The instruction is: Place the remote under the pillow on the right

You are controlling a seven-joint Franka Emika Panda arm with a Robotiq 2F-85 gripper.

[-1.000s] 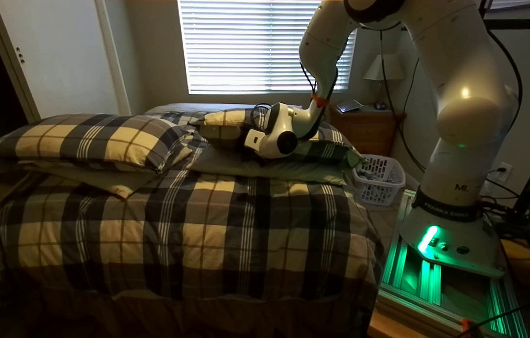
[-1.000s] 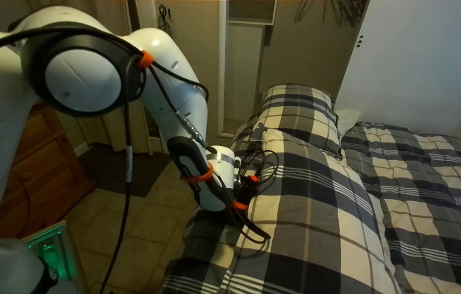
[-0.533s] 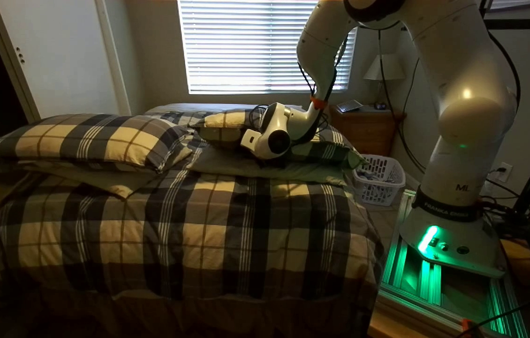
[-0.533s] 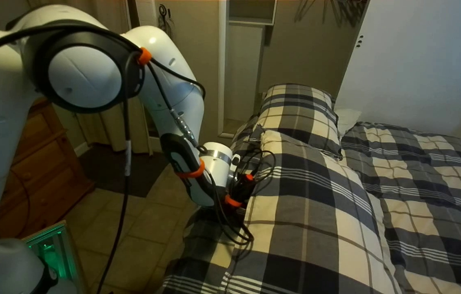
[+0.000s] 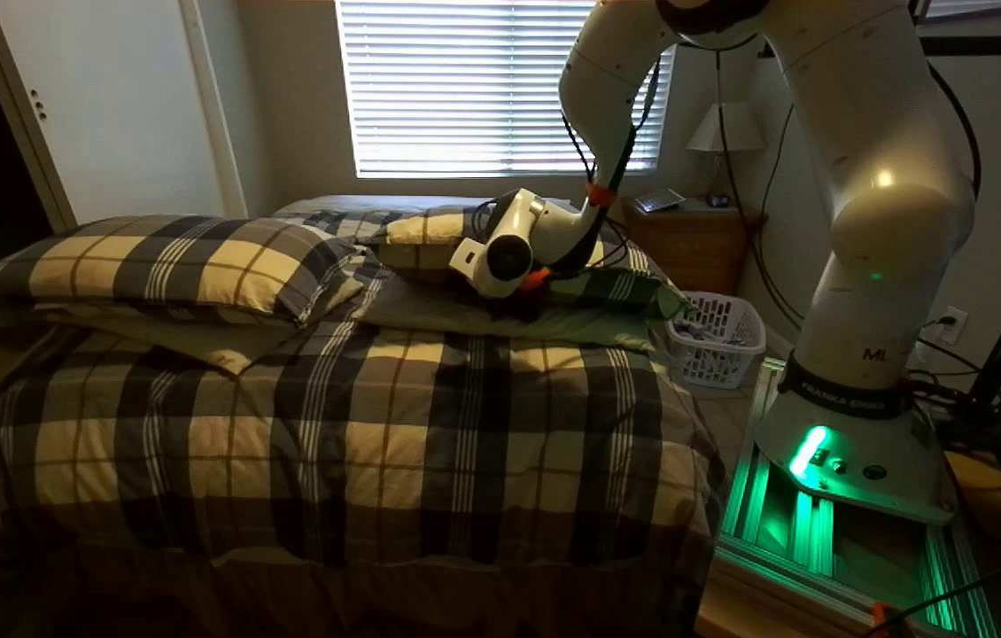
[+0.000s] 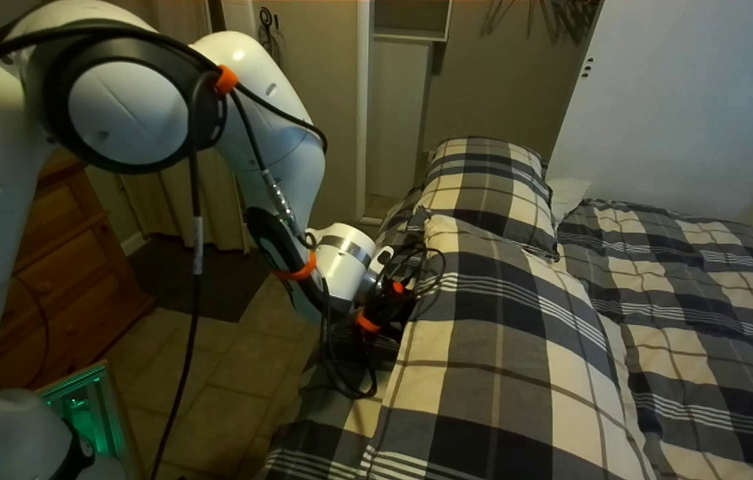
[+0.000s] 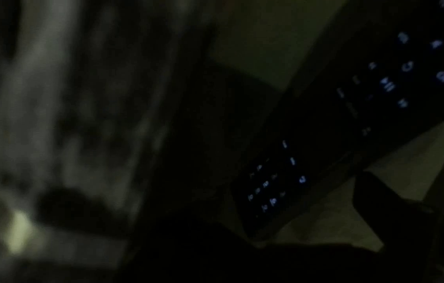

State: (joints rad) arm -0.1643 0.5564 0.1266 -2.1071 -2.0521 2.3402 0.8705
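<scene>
The remote (image 7: 320,129) is black with pale lit keys. In the dark wrist view it lies diagonally on pale cloth, and it is hidden in both exterior views. My gripper (image 7: 275,196) is open, with its dark fingers (image 7: 387,208) set wide apart around the lower end of the remote. I cannot tell if they touch it. The pillow, cream and dark plaid, shows in both exterior views (image 5: 425,226) (image 6: 503,347). My hand is low against its side, and the fingertips are hidden there. Blurred plaid cloth fills the left of the wrist view.
A puffier plaid pillow (image 5: 173,266) lies beside it. A flat grey-green pillow (image 5: 483,310) lies underneath my hand. The plaid bedspread (image 5: 376,425) covers the bed. A white laundry basket (image 5: 717,346) stands between bed and robot base. Loose cables (image 6: 350,373) hang by the wrist.
My hand has shifted a little left in both exterior views and tilted, drawing slightly away from the pillow's side. The pillows have barely moved.
</scene>
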